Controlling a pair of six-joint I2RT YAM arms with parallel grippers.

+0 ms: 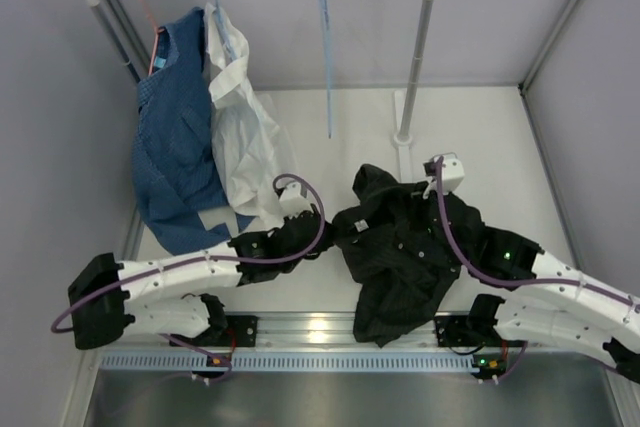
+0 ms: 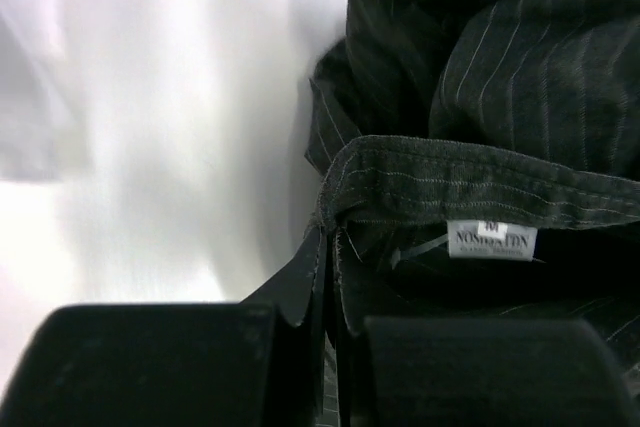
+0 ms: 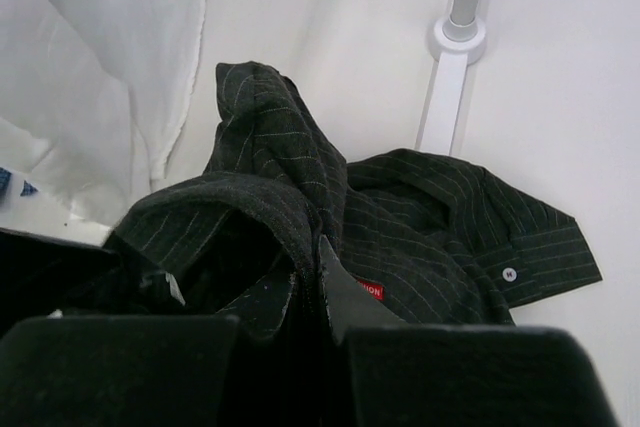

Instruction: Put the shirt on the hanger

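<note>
left fingers [image 2: 308, 287] clamp the shirt [image 2: 520, 57] by its collar; right fingers [image 3: 337, 304] pinch a raised fold.

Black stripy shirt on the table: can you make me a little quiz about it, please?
1. True or false: the black pinstriped button-up shirt hangs on the bare thin light-blue wire hanger.
2. How many of the left tool and right tool pinch the shirt? A none, B one, C both.
3. Fill in: the patterned garment hanging beside the white shirt is ____.
Key: 1 false; 2 C; 3 blue.
</note>
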